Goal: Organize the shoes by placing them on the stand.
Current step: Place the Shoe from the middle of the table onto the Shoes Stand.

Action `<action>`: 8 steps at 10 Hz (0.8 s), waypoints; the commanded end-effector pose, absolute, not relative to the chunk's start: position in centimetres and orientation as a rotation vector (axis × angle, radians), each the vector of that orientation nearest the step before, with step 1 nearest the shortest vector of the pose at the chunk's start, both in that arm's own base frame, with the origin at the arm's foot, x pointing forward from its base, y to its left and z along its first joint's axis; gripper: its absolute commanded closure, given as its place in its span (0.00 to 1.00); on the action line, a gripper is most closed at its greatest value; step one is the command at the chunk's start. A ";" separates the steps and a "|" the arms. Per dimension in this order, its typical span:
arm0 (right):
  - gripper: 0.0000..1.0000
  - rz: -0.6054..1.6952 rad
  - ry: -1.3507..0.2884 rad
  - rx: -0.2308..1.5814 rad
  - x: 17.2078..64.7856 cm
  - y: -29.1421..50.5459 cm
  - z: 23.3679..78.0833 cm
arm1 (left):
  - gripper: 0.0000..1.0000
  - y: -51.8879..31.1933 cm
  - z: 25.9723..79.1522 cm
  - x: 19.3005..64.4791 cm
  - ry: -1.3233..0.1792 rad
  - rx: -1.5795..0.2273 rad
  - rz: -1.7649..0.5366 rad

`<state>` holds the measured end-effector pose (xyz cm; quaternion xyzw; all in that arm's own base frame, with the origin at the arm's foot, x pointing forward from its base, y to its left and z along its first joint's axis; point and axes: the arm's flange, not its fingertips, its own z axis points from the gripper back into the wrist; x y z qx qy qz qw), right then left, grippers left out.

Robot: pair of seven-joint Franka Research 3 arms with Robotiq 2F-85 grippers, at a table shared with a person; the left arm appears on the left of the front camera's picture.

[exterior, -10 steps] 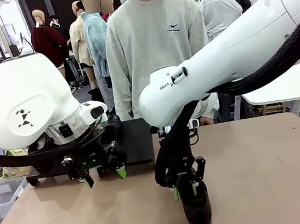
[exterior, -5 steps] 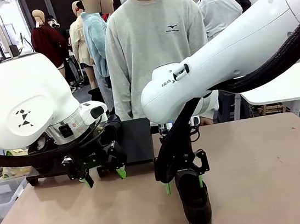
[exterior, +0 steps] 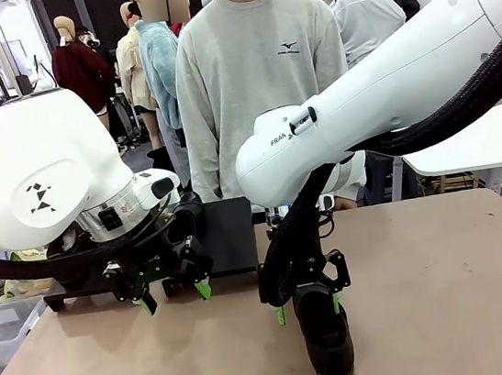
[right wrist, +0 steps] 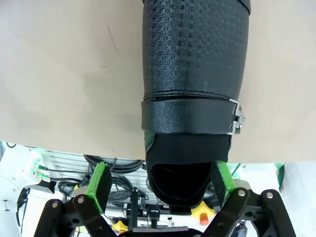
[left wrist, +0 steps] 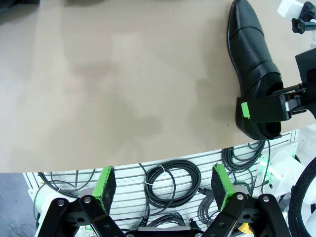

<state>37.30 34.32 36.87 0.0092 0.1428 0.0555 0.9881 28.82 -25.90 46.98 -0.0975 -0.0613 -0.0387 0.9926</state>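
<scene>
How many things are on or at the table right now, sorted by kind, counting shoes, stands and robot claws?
Black shoes: 1, the shoe lying on the table between the open right claw's fingers
Black stands: 1, the stand at the table's far edge
Robot claws: 2, the left claw and the right claw, both open
Total: 4

arms: two, glossy white rounded shells, left arm (exterior: 45, 168) with a black angular emblem, right arm (exterior: 386, 86) with small dark lettering | cabling: black corrugated hose along each | left gripper (exterior: 173, 295), right gripper (exterior: 306, 310): black linkage, silver screws, green pads | person (exterior: 261, 84): light grey sweatshirt, small chest logo
</scene>
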 end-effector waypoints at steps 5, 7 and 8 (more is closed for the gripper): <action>0.00 0.171 0.145 0.037 34.5 33.3 43.8 | 0.00 -25.8 47.0 28.8 -0.115 -0.204 -0.073; 0.00 0.185 0.117 0.074 35.1 29.1 46.5 | 0.00 -25.8 47.0 28.8 -0.115 -0.204 -0.073; 0.00 0.193 0.147 0.082 35.8 25.3 47.3 | 0.00 -25.8 47.0 28.8 -0.115 -0.204 -0.073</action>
